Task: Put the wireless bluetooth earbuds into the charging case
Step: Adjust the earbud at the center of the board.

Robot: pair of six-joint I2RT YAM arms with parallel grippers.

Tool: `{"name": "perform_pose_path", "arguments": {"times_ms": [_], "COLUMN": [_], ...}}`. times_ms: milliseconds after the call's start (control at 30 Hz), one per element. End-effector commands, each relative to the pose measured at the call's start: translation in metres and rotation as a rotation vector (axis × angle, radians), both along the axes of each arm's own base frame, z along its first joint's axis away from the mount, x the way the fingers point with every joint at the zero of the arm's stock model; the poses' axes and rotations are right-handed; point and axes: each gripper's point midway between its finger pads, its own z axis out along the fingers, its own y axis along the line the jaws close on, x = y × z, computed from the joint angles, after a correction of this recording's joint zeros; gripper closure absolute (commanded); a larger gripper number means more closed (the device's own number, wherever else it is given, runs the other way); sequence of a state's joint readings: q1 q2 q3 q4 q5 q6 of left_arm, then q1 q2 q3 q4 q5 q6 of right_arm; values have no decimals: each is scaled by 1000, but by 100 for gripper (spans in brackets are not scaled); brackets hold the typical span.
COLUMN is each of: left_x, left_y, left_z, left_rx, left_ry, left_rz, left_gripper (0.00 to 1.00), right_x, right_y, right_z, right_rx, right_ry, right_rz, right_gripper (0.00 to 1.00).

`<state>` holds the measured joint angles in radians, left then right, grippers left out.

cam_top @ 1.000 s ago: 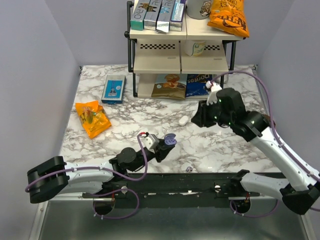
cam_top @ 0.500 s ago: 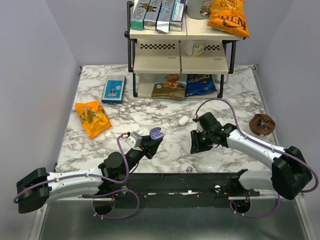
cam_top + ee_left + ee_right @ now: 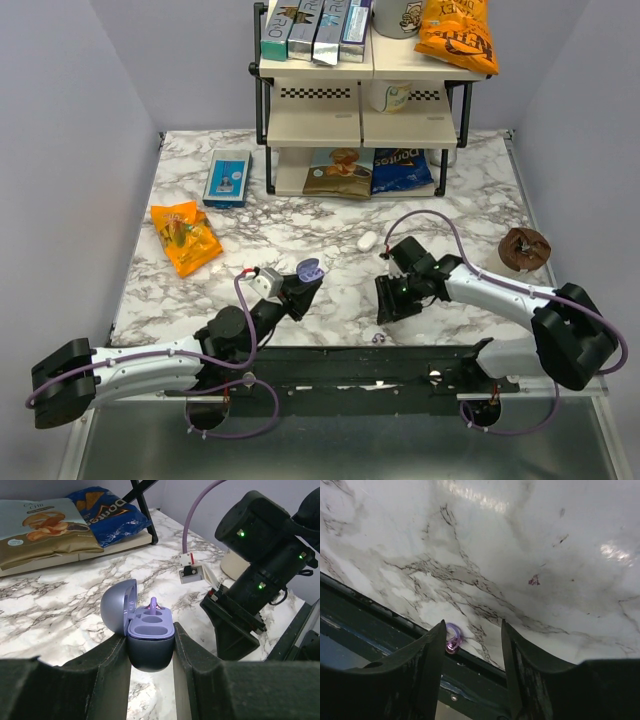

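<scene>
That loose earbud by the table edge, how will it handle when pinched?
Likely light: the earbud looks tiny beside the right gripper. Glossy and rounded, it may slip or roll, perhaps off the table edge it lies on.

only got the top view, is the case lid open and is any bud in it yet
observer: lid's open, and one earbud stands in one slot of the case; the other slot is empty.
operator: where's the other bud
observer: the second earbud lies at the table edge, between the right gripper's open fingers, not gripped.
operator: case secure
observer: the left gripper is shut on its base, slots facing up.
</scene>
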<state>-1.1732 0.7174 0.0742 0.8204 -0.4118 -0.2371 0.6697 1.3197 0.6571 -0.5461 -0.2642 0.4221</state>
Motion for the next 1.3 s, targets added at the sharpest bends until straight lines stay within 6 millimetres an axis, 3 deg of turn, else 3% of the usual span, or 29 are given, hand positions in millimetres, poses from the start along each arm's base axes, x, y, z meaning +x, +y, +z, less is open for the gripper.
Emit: {"name": "perform_pose_path", "arguments": {"times_ms": [0, 267, 733, 1033, 1267], "left_x": [1, -2, -3, -3, -3], "left_y": [2, -1, 3, 0, 1], "left_z": [-1, 0, -1, -1, 2], "left_rx": [-11, -11, -11, -2, -7], "left_ry": [0, -9, -12, -16, -21], "left_rz": [12, -6, -4, -7, -8], "left_gripper": [100, 100, 100, 100, 100], "right_x": [-23, -34, -46, -44, -29], "right_y": [5, 15, 5, 6, 15], "right_z": [-6, -12, -24, -23, -12], "right_rx": [-5, -20, -67, -67, -50], "right_ry": [60, 85, 121, 122, 70], "right_rz": [23, 32, 17, 6, -12], "right_gripper": [42, 44, 59, 77, 99]}}
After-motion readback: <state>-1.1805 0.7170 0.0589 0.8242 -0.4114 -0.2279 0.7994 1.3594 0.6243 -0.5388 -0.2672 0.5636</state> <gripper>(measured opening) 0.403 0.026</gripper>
